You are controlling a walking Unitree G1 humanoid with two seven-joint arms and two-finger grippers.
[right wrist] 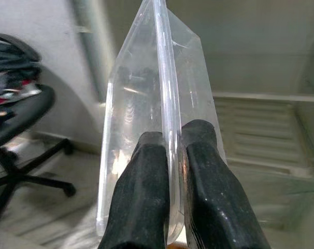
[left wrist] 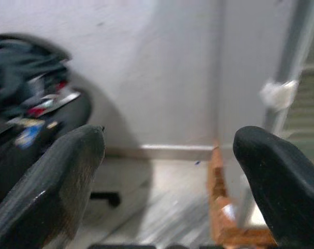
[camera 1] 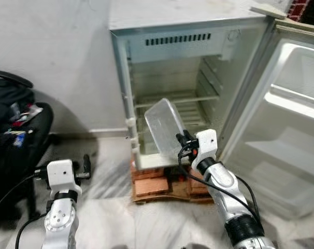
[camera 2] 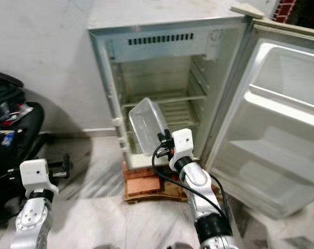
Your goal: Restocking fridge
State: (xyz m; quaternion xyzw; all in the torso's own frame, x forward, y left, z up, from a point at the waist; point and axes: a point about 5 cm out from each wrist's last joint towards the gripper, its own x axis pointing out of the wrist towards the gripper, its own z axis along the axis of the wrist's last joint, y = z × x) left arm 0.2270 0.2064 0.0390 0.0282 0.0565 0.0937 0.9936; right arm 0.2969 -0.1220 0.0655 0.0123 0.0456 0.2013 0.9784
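Note:
A small white fridge [camera 1: 198, 46] stands open in front of me, its wire shelves [camera 1: 190, 106] bare. My right gripper [camera 1: 180, 138] is shut on the rim of a clear plastic container [camera 1: 165, 124], which it holds tilted in front of the fridge's lower compartment. In the right wrist view the two black fingers [right wrist: 146, 192] pinch the container's [right wrist: 146, 98] thin edge. My left gripper [camera 1: 86, 165] hangs low to the left of the fridge, open, with nothing between its fingers [left wrist: 58, 181].
The fridge door [camera 1: 286, 119] swings wide to the right, its door shelves bare. The fridge rests on bricks and a wooden board [camera 1: 157, 185]. A black office chair [camera 1: 14, 129] piled with clothes stands at the left by the white wall.

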